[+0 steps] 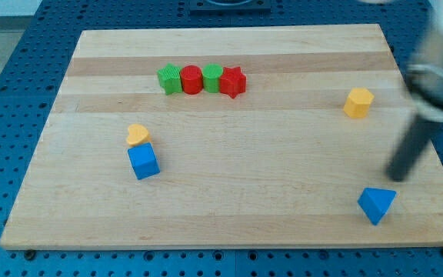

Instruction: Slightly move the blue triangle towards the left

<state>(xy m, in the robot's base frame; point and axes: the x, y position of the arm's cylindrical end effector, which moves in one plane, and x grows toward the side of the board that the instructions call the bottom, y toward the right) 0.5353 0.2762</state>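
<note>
Blue triangle (377, 204) sits near the counter's (283, 223) bottom-right corner. Tool is a bare rod holding nothing; its tip (396, 178) is just above-right of the triangle, apart. Blue cube (143, 161) touches yellow heart (137, 135) toward left edge.

A pale wooden board (229, 192) lay on a blue perforated surface (21, 100). Near the view's top, four blocks stood in one row, touching: a green star (169, 79), a red cylinder (191, 79), a green cylinder (212, 78) and a red star (233, 81). At the view's left, a yellow heart (138, 135) was just above a blue cube (143, 162). A yellow hexagon (358, 102) stood at the right. The blue triangle (377, 204) lay near the bottom right corner, and my tip (397, 177) was just above it, a little to the right.
</note>
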